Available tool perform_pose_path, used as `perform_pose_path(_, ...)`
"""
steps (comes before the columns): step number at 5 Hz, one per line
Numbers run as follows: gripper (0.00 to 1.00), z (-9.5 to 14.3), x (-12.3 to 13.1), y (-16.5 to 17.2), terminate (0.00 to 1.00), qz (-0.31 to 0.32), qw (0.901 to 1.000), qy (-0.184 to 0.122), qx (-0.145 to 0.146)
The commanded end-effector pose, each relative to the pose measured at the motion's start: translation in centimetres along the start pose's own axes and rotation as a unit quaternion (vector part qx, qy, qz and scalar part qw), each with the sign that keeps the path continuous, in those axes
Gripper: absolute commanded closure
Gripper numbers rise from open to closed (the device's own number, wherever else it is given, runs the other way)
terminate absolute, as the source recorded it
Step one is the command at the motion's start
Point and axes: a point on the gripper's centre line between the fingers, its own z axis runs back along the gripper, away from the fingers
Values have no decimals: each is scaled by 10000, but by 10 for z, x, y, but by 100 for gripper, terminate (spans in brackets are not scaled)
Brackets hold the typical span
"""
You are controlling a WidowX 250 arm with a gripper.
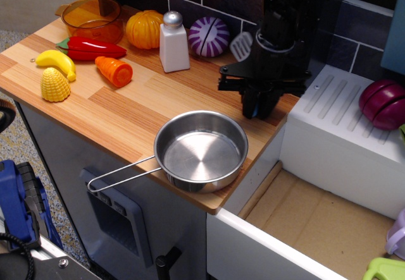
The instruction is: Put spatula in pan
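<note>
The spatula's slotted grey head (241, 45) sticks up and back beside the black arm, off the counter. A bit of its light-blue handle shows between the fingers of my gripper (258, 108). The gripper is shut on the handle, just above the counter's right end. The shiny steel pan (201, 155) sits empty near the counter's front edge, left of and in front of the gripper. Its wire handle (120, 176) points front-left over the edge.
Behind on the wooden counter (126, 109) stand a white salt shaker (173, 42), purple onion (209, 37), pumpkin (144, 29) and orange bowl (93, 17). A red pepper (92, 48), carrot (114, 71), banana (57, 61) and corn (54, 85) lie left. A white sink (345, 134) is on the right.
</note>
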Motion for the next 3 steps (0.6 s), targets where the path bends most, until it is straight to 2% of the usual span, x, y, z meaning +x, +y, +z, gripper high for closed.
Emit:
perform_pose_path(1, 100, 65, -16, 3, 0, 522, 9977, -204, 391)
perform_pose_path(2, 100, 92, -32, 11, 0, 772, 9950, 90, 628)
perform_pose_path(3, 100, 103, -49, 10, 0, 1072, 9920, 224, 621)
